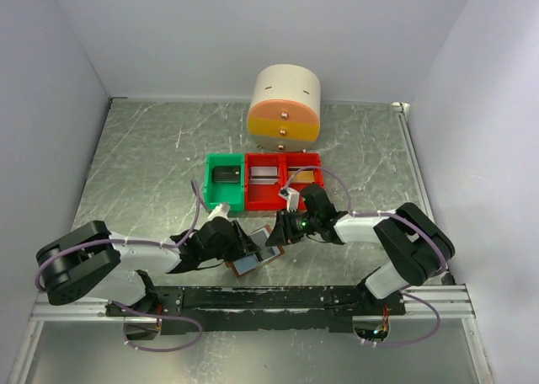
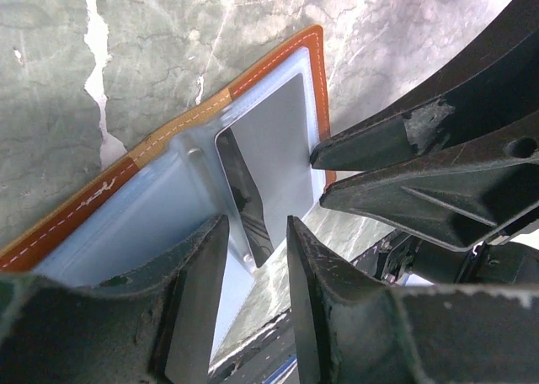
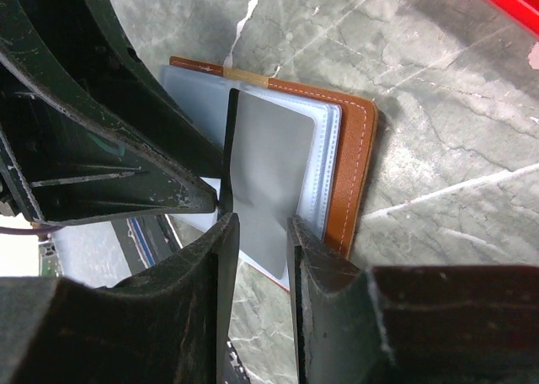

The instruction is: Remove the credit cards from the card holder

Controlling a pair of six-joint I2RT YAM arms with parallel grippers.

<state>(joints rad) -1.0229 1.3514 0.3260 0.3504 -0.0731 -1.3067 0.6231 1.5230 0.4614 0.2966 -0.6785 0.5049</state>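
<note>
Card holder [image 3: 354,165] open flat at middle of table's [image 1: 152,165] near edge, grey card [image 3: 274,165] partly out, left gripper [image 2: 257,228] parted over holder, right gripper [image 3: 261,224] narrow at card's edge, grip unclear

The left arm [image 1: 143,251] and right arm [image 1: 358,228] are glossy black with white links. Lilac cables [image 1: 196,203] loop along them. The fingers [image 2: 198,308] are scuffed matte black.

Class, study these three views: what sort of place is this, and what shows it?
Most likely a robotics lab test cell: the left arm and right arm bolted to a rail, plain white walls boxing in the table, plus a green bin and red bin.
</note>
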